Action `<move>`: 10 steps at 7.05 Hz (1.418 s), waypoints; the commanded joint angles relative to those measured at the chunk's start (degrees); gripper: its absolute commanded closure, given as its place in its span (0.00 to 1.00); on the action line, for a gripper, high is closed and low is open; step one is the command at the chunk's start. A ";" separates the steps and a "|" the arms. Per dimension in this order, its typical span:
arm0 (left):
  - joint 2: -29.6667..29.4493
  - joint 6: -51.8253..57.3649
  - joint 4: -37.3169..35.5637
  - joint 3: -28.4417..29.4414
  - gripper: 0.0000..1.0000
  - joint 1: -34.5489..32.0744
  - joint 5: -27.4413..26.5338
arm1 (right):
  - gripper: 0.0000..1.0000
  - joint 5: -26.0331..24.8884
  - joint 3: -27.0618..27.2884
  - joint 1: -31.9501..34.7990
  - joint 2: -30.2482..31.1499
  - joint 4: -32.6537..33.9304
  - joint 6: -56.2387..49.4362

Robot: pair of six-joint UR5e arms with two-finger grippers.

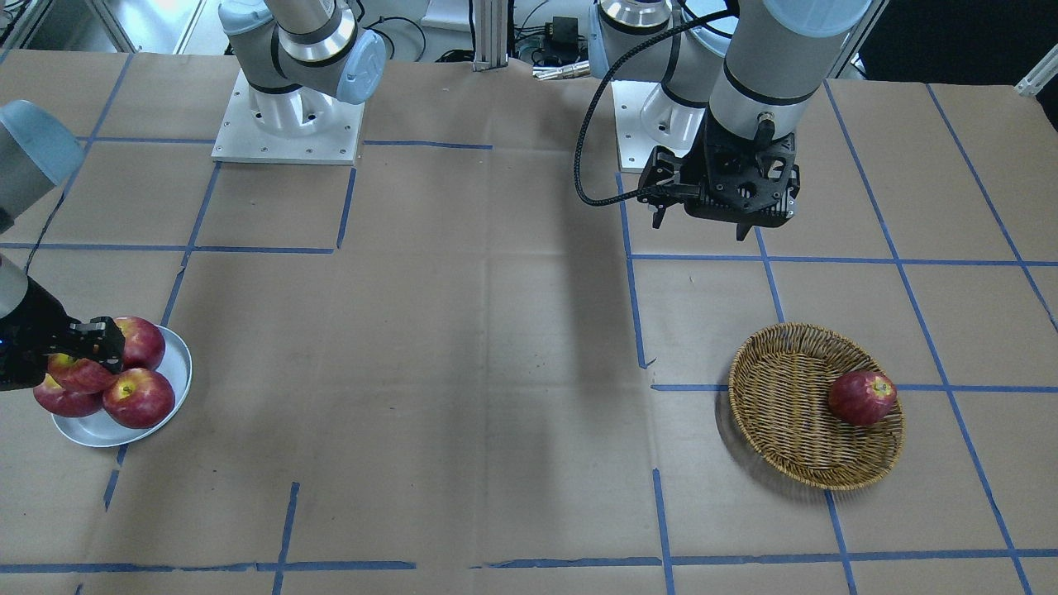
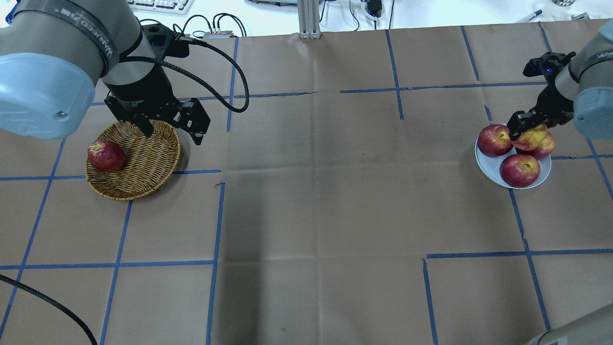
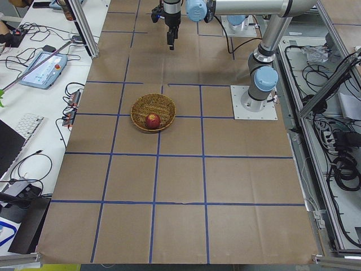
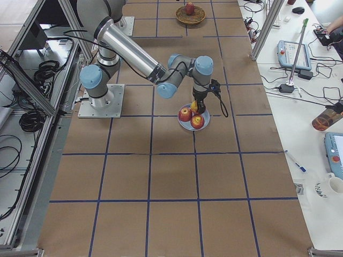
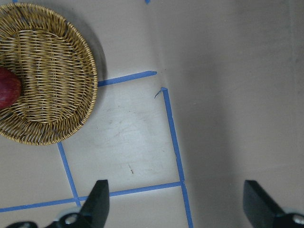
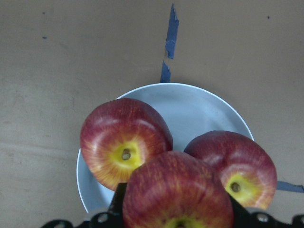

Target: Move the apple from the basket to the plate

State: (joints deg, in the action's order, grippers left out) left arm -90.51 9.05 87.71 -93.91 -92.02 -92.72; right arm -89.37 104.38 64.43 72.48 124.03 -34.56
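Nearly done: only the release seems left.
Releases with the right gripper (image 2: 527, 130), upper right of the overhead view, the apple (image 2: 532, 138) low over the plate (image 2: 486, 165), on or just above three other apples (image 2: 519, 170) lying there; cannot tell which. Holds the left gripper (image 5: 176, 192) spread and bare, upper left, beside the basket (image 2: 143, 167) with one red apple (image 2: 106, 155) inside.

Left gripper (image 5: 176, 202) is hanging with fingers pointing down, spread wide apart. Right gripper (image 2: 529, 128) is releasing the apple (image 6: 175, 190) between its fingers, pointing down.
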 commanded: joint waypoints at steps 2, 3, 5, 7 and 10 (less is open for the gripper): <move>-0.02 0.00 0.00 0.04 0.01 0.00 0.00 | 0.00 -0.37 -0.49 -0.97 0.11 -0.36 0.38; 0.15 0.00 0.00 -0.05 0.01 0.00 0.00 | 0.00 -0.37 -1.02 -1.06 0.81 -0.63 0.55; 0.16 0.00 0.00 -0.05 0.01 0.00 0.00 | 0.00 0.16 -6.35 -0.45 2.74 -7.43 1.60; 0.24 0.00 0.00 -0.05 0.01 0.00 0.00 | 0.00 -0.01 -12.69 2.09 5.46 -20.18 5.89; 0.33 0.00 0.09 -0.05 0.01 0.00 0.00 | 0.00 -0.37 -13.15 11.91 13.98 -30.58 24.15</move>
State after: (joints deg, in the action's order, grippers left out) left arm -90.20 9.05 87.77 -93.95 -92.02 -92.72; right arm -89.68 91.30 72.14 83.23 96.85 -17.12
